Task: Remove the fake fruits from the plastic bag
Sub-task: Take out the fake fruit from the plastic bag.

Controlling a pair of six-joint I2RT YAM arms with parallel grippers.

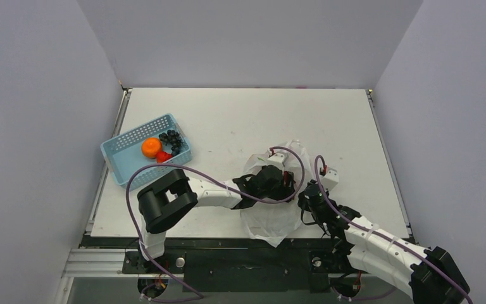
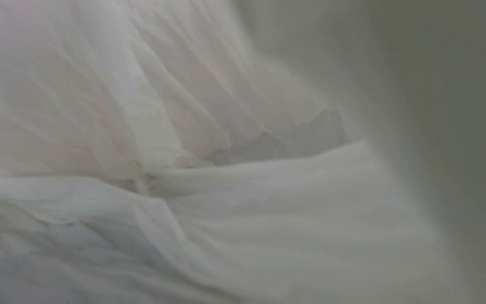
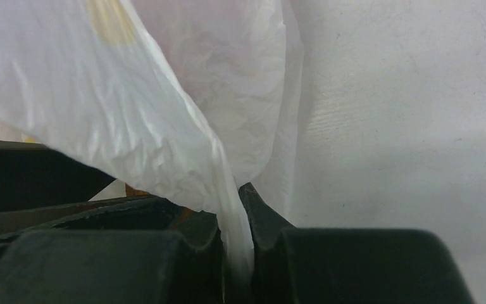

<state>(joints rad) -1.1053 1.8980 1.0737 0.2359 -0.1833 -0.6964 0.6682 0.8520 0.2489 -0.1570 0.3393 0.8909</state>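
Observation:
The crinkled white plastic bag (image 1: 269,223) lies at the near middle of the table. My left gripper (image 1: 272,180) is pushed into its mouth. The left wrist view shows only folds of the plastic bag (image 2: 228,190), with no fingers and no fruit in sight. My right gripper (image 1: 307,197) is at the bag's right edge. In the right wrist view the right gripper (image 3: 234,197) is shut on a fold of the plastic bag (image 3: 164,95). Three fake fruits lie in the blue basket: an orange (image 1: 151,147), dark grapes (image 1: 172,139) and a red piece (image 1: 162,156).
The blue perforated basket (image 1: 117,153) stands at the left of the table, well apart from the bag. Grey walls close in the table on the left, back and right. Purple cables loop over both arms near the bag.

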